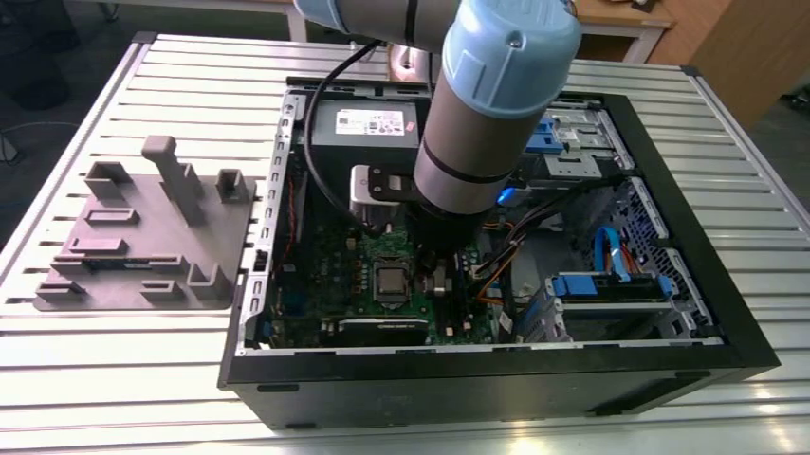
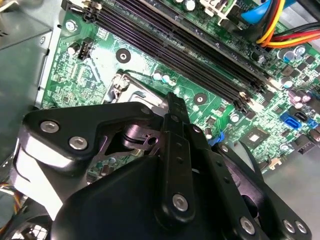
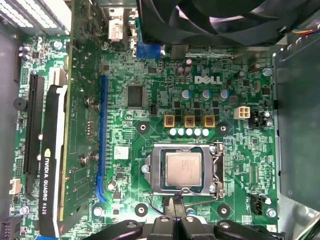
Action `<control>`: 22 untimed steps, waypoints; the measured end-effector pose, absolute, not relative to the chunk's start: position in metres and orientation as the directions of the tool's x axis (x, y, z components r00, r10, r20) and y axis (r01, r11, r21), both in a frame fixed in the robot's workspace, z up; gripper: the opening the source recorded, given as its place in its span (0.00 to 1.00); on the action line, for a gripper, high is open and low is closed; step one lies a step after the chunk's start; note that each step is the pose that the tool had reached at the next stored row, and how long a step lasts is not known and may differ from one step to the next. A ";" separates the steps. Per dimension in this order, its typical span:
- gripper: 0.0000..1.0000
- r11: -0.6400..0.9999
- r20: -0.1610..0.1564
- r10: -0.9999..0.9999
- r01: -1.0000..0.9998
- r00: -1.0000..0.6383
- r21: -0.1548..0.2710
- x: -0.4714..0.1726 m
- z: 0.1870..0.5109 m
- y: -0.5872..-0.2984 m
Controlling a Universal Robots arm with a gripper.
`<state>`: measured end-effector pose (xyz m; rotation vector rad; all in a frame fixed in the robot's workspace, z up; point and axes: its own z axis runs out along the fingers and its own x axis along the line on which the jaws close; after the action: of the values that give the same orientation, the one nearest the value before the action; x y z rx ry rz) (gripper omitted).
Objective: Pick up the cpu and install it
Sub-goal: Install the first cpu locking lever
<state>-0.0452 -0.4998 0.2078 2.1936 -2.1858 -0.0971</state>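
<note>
1. While the arm [image 1: 487, 114] reaches down into the open computer case [image 1: 506, 370] on the slatted table [image 1: 114, 379] in the exterior view, we see its lower end over the green motherboard [image 1: 341, 261]
2. We find the cpu [image 3: 183, 169] lying flat in its socket [image 3: 184, 169] in the first wrist view, silver top up, framed by the metal bracket of the socket, and in the exterior view it shows as a small square [image 1: 391, 282] just below the arm's end
3. We see the gripper [image 3: 176, 207] just beside the socket's edge in the first wrist view, its fingertips drawn together into a narrow point with nothing between them, and apart from the cpu
4. In the second wrist view we see the black gripper [image 2: 170, 102] body over the board, its tip at the socket's metal frame [image 2: 125, 85]
5. We note a graphics card [image 3: 50, 165] standing in a slot well to one side of the socket
6. On the exterior view's left, we see a grey moulded fixture [image 1: 146, 237] resting on the table beside the case
</note>
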 end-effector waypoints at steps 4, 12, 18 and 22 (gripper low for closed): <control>0.10 -0.016 -0.013 -1.000 -0.997 0.015 0.072 -0.045 0.205 -0.501; 0.10 -0.036 -0.013 -0.999 -0.998 0.035 0.057 -0.047 0.201 -0.505; 0.10 -0.040 -0.012 -0.999 -0.998 0.039 0.055 -0.049 0.197 -0.505; 0.10 -0.041 -0.012 -0.999 -0.998 0.040 0.054 -0.049 0.196 -0.505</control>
<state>-0.0491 -0.5052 0.1955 2.2437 -2.1539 -0.0721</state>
